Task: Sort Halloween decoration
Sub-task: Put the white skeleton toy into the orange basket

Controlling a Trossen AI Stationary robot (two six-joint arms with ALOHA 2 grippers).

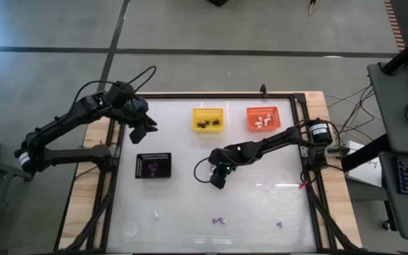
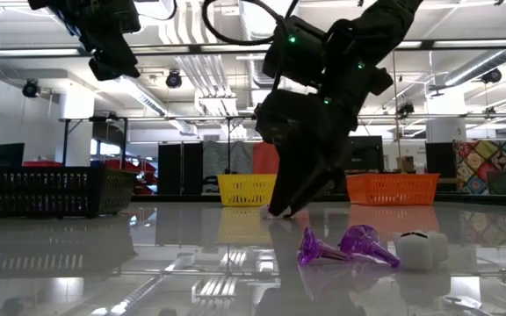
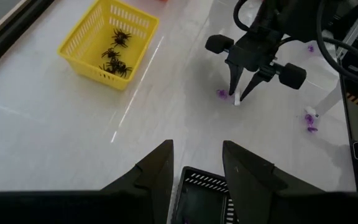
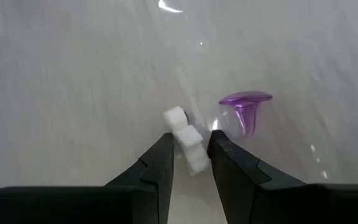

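My right gripper (image 1: pixel 218 183) stands mid-table, pointing down, part open around a small white trinket (image 4: pixel 188 142). A purple trinket (image 4: pixel 246 107) lies on the table right beside it. More purple trinkets (image 1: pixel 219 221) (image 1: pixel 279 225) and a white one (image 1: pixel 156 213) lie near the table's near edge. Black spider trinkets sit in the yellow basket (image 1: pixel 207 119), white ones in the orange basket (image 1: pixel 262 118), and purple ones in the black tray (image 1: pixel 153 166). My left gripper (image 1: pixel 144 131) hovers open, high above the table just beyond the tray's far edge. My right gripper has the white trinket's near end (image 4: pixel 194 155) between its two part-open fingers (image 4: pixel 160 163), not yet pinched, coming from above and pointing down. The trinket's far end (image 4: pixel 175 117) sticks out past the fingertips. It lies low at the table top, not lifted.
The yellow basket (image 3: pixel 107 43) and the orange basket stand side by side at the far edge, the black tray (image 3: pixel 201 199) at mid-left. A dark frame rail (image 1: pixel 307 142) runs along the right side. Bare white table (image 1: pixel 261 184) lies around the right gripper.
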